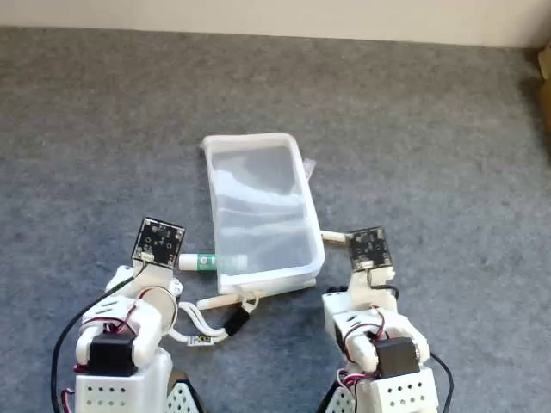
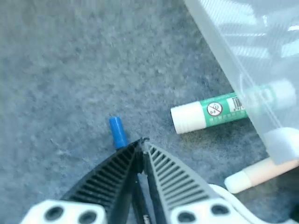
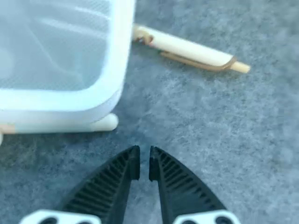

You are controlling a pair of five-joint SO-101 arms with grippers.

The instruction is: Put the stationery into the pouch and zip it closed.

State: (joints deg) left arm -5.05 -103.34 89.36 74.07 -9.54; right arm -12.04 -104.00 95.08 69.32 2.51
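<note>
Left hand near green-labelled, barcoded glue stick

Carpet: I am reading it as grey cloth, matt, rough and fibrous.
Pouch: I am seeing translucent frosted plastic with a fine mesh-like texture that is catching soft glare. Its white edging is looking smooth and matt.
Glue stick: smooth plastic. The white cap is shining slightly and the green label is looking glossy.
Pen: smooth cream plastic, semi-gloss, with a tan clip.
Small blue cap: smooth plastic, glinting faintly.
Left gripper and right gripper: I am noting matt black ribbed plastic on smooth white plastic mounts.
</note>
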